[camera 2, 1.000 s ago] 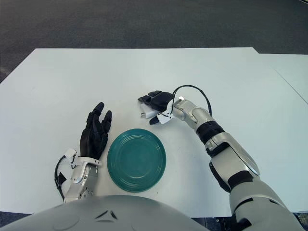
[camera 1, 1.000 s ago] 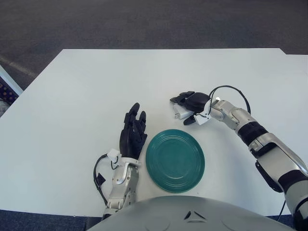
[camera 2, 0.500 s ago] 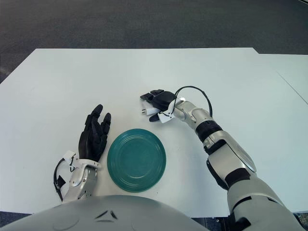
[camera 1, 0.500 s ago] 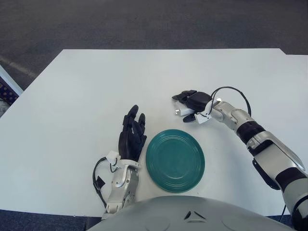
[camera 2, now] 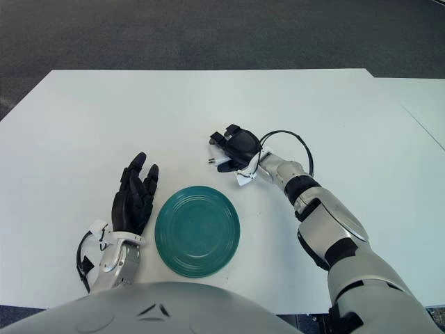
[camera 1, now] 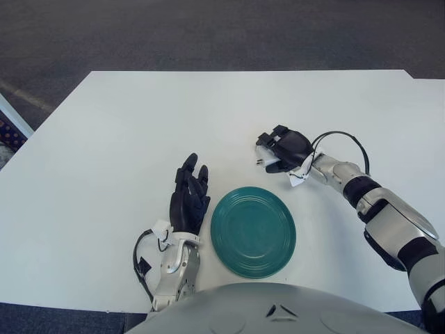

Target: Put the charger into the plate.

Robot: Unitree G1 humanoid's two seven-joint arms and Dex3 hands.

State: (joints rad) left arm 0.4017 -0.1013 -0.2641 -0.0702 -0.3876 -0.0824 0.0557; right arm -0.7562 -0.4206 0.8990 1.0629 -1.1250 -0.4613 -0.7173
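Observation:
A round teal plate (camera 1: 253, 231) lies on the white table near its front edge. Behind it and slightly to the right, my right hand (camera 1: 279, 149) is curled around a small white charger (camera 1: 270, 162), of which only the lower edge and its metal prongs show on the hand's left side. The hand and charger are still down at the table, apart from the plate. My left hand (camera 1: 189, 196) shows just left of the plate, its black fingers spread and holding nothing.
The white table (camera 1: 139, 125) stretches wide on the left and far side. A black cable (camera 1: 342, 138) loops over my right wrist. Dark carpet floor lies beyond the far edge.
My right hand has curled and rolled around the charger, moving slightly right, so its fingers now cover more of it. The left hand has slid a little toward me.

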